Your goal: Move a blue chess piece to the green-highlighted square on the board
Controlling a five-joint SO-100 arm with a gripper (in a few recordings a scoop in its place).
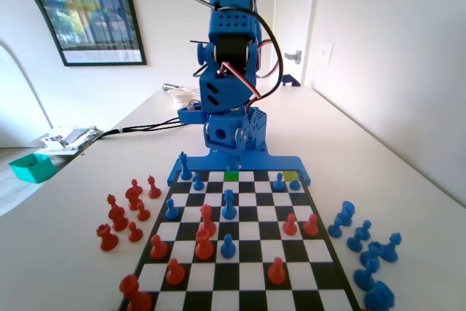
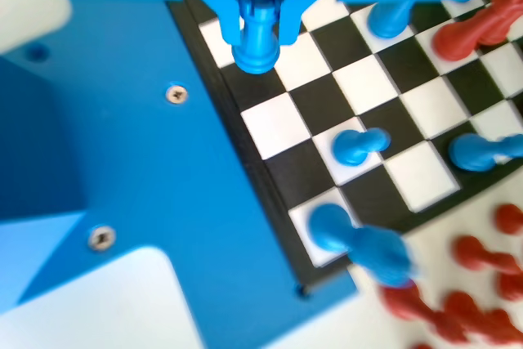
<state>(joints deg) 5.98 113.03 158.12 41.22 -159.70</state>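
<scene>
Over the board's (image 2: 425, 177) edge, the hand (image 2: 260, 26) grips the blue chess piece (image 2: 257, 34), blue pawns (image 2: 359, 146) nearby.

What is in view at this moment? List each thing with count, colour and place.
board: one, black and white, on the table, joined to a blue base at the far end in the fixed view.
green-highlighted square: one, bright green, far row, below the gripper.
paler yellow-green square: one, far row, right of the green one.
blue chess piece: one, rook-topped, clamped between the jaws, over the board's edge squares in the wrist view.
other blue pieces: several on the board, a cluster on the table at right.
red pieces: several on the board, a cluster on the table at left.
teal tray: one, far left.
gripper: one, blue, shut on the piece.
</scene>
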